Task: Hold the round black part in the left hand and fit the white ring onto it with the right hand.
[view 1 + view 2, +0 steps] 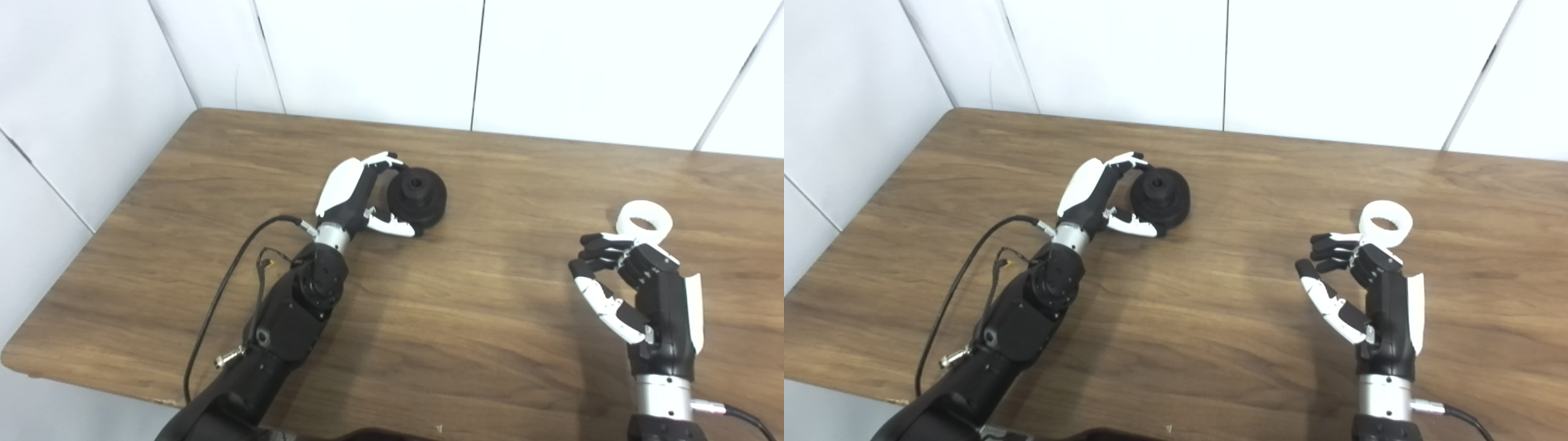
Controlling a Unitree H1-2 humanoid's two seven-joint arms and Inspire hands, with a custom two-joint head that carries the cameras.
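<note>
The round black part (418,196) rests on the wooden table (478,318) at the middle left. My left hand (361,196) curls around its left side, fingers around its far edge and thumb under its near edge, touching it. The white ring (644,222) lies flat on the table at the right. My right hand (625,288) is just in front of the ring, fingers curled but apart from the thumb, holding nothing. The ring's near edge is partly hidden behind the fingers.
White wall panels (367,55) stand behind the table's far edge. The table's left edge runs diagonally near my left arm (288,318). A black cable (214,306) loops beside the left forearm.
</note>
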